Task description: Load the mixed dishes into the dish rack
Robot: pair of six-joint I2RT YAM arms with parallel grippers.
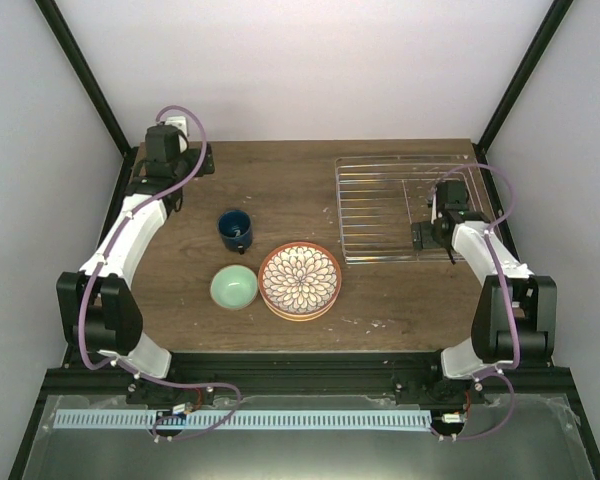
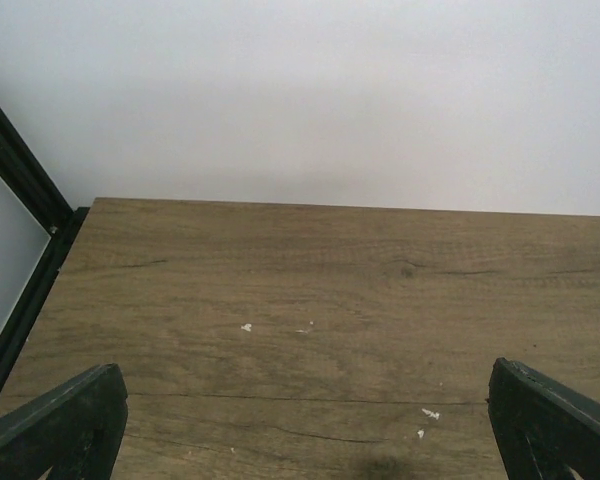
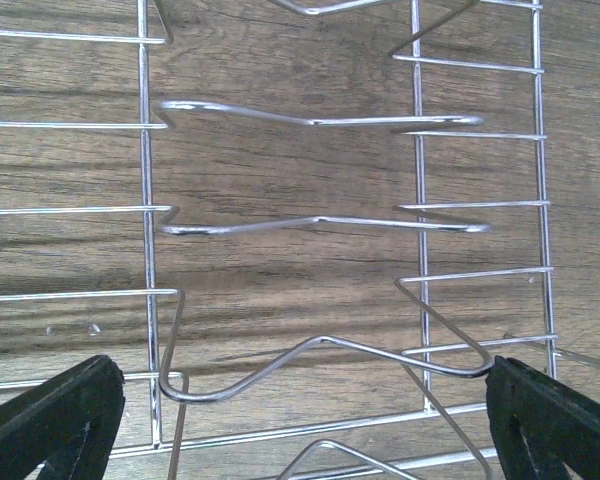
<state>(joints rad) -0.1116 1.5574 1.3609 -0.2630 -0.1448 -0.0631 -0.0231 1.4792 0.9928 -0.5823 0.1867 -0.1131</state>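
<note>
My right end effector [image 3: 300, 420] is hovering open over the rack [image 1: 380, 205]. The left end effector [image 2: 305, 420] is gaping too, well apart from mug [image 1: 235, 230], bowl [image 1: 234, 288] and plate [image 1: 300, 281].

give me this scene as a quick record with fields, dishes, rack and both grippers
mug: dark blue mug, upright on brown wooden table
bowl: pale mint-green bowl, nearer the arm bases than the mug
plates: terracotta-rimmed round plates, stacked, petal pattern on top, right of the bowl
rack: silver wire dish rack, far right, nothing loaded
left gripper: open, over bare table, far left corner
right gripper: open, above the rack
</note>
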